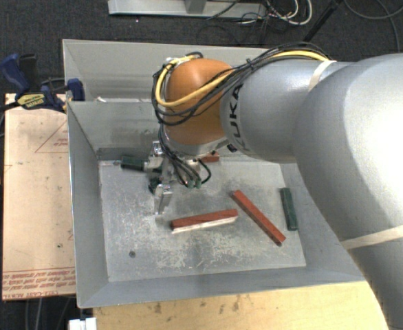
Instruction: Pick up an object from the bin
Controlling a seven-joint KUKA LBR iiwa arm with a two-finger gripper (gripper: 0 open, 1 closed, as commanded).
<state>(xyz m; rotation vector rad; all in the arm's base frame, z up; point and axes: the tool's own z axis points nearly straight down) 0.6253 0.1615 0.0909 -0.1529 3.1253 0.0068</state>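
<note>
The gripper [163, 199] hangs low over the floor of the bin [119, 253], a little left of the middle and nearer to the back wall than to the front edge. I cannot tell if it is wide or narrow, because the wrist and its cables cover much of it from above. I see nothing held in it.

The nearest thing is a flat red-brown stick with a pale edge [203, 220]. It lies almost parallel to the front edge, and its left end is just beside the gripper, toward the front. A second red-brown stick [258, 216] lies slanted to the right of it; their ends are near, but I cannot say if they touch. A short dark bar [288, 208] lies close to the right wall. A dark green object [131, 163] sits at the foot of the back wall, toward the left corner.

In my judgement the pale-edged stick is the likely thing to pick. For a good grasp, the gripper should come over the body of the stick and not over its tip. It should be turned so that it closes across the narrow width. The stick is thin and lies flat, so the gripper must go down nearly to the metal floor, otherwise it may slide over the stick. The slanted stick is better left undisturbed.
</note>
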